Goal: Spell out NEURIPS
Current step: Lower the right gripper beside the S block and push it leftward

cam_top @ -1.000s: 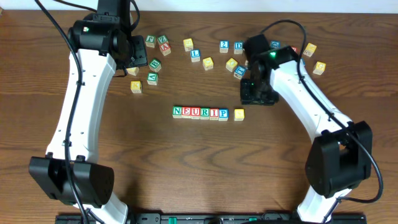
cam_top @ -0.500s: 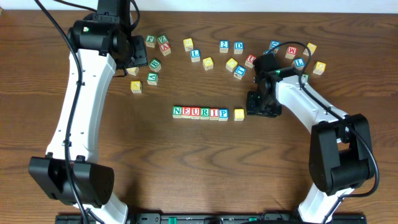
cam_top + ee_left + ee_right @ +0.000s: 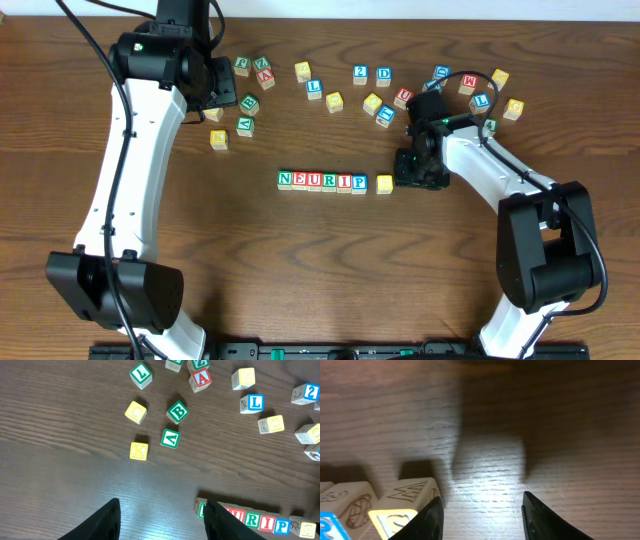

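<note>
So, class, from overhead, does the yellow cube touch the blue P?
No, a clear gap separates the yellow cube from the blue P.

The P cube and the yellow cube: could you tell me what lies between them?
Only bare table: in the overhead view a narrow gap separates the P cube from the yellow cube.

A dark brown wooden table (image 3: 320, 260) with fine, straight grain filled every view. A pale strip (image 3: 420, 8) ran along its far edge, too narrow to identify. Overhead light left a bright sheen (image 3: 490, 472) on the wood.
</note>
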Motion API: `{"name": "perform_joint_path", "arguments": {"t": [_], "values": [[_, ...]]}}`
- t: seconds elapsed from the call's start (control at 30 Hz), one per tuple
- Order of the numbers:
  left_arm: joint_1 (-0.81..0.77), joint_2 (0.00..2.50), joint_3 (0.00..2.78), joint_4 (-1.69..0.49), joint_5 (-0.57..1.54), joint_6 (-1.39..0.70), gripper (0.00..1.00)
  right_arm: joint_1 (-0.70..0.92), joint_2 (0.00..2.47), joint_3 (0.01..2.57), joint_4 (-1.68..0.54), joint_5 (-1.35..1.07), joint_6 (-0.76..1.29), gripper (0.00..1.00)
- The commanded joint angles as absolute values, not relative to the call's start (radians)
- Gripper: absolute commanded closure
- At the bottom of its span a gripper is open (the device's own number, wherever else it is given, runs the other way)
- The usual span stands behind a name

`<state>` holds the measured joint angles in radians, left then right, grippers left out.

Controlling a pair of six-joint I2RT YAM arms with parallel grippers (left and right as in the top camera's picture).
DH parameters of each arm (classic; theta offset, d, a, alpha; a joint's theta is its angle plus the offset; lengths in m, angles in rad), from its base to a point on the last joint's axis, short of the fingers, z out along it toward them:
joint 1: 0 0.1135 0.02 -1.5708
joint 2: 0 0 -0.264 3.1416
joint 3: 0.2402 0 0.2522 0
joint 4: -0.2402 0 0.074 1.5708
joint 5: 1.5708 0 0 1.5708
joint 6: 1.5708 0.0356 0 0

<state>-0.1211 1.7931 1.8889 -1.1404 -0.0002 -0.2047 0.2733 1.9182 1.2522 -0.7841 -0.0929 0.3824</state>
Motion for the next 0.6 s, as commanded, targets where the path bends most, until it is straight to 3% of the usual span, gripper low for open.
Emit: {"name": "perform_joint_path", "arguments": {"t": [0.0,0.57], "values": [[-0.118,1.793,1.879,-1.14,-0.012,-0.192,0.48,0.293,1.934,1.248,-0.778,-0.135,0.363,0.55],[-0.118,1.793,1.879,-1.14,-0.012,-0.192,0.48,0.335,1.936,1.248,-0.776,-0.134,0.396,0.56]]}}
